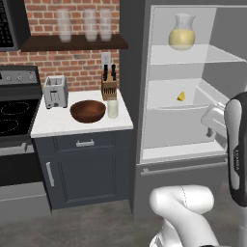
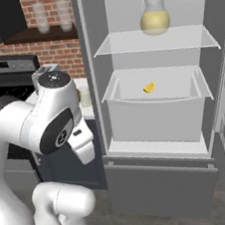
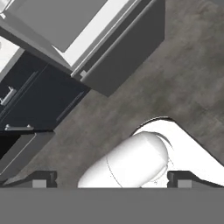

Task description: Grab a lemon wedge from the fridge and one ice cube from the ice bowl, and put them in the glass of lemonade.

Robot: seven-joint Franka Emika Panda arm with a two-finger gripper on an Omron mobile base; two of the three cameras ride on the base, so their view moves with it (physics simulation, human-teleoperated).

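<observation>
We have the fridge (image 2: 158, 103) open so its shelves face us; the lemon wedge (image 2: 149, 87) lies alone in the white drawer bin, below the pitcher (image 2: 154, 14) shelf, easy to reach from the front; our tool (image 3: 111, 179) points down at the floor with its tips spread wide, holding nothing; on the tabletop (image 1: 58, 123) the ice bowl (image 1: 88, 110) sits just beside the glass of lemonade (image 1: 113, 108), which keeps the later drop short

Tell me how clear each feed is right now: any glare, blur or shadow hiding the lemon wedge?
Left base view: even flat light, no glare, lemon wedge small but sharp in the open fridge. Right base view: wedge unshadowed; the arm blocks much of the counter. Hand view: soft-edged, aimed at the floor, gripper fingertips wide apart.
</observation>
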